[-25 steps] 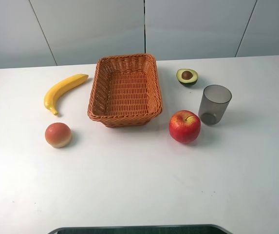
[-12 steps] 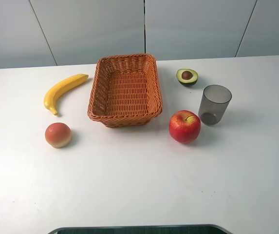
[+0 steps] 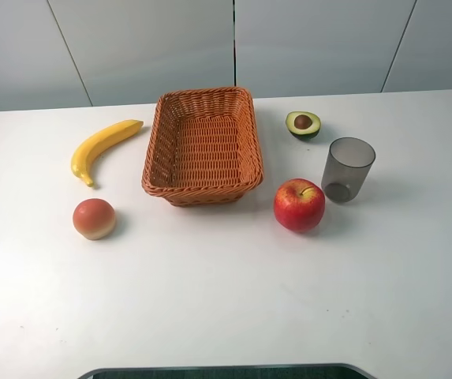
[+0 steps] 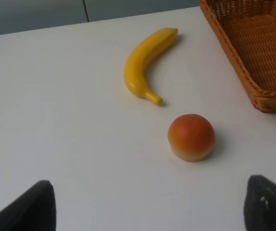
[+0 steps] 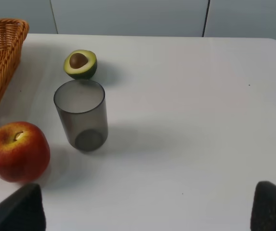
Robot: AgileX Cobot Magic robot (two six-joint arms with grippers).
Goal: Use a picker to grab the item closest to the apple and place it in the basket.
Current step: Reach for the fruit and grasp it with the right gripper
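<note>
A red apple (image 3: 299, 204) sits right of the woven orange basket (image 3: 203, 147), which holds nothing. Just right of the apple, with a small gap, a translucent grey cup (image 3: 348, 169) stands upright; the right wrist view shows both the cup (image 5: 81, 115) and the apple (image 5: 17, 151). My right gripper (image 5: 147, 211) is open, short of them, its dark fingertips (image 5: 22, 209) at the frame's corners. My left gripper (image 4: 150, 207) is open too, short of a peach (image 4: 191, 136). Neither gripper shows in the exterior high view.
Half an avocado (image 3: 303, 124) lies behind the cup. A banana (image 3: 102, 147) and the peach (image 3: 94, 219) lie left of the basket. Everything rests on a white table (image 3: 226, 300) in front of a grey wall.
</note>
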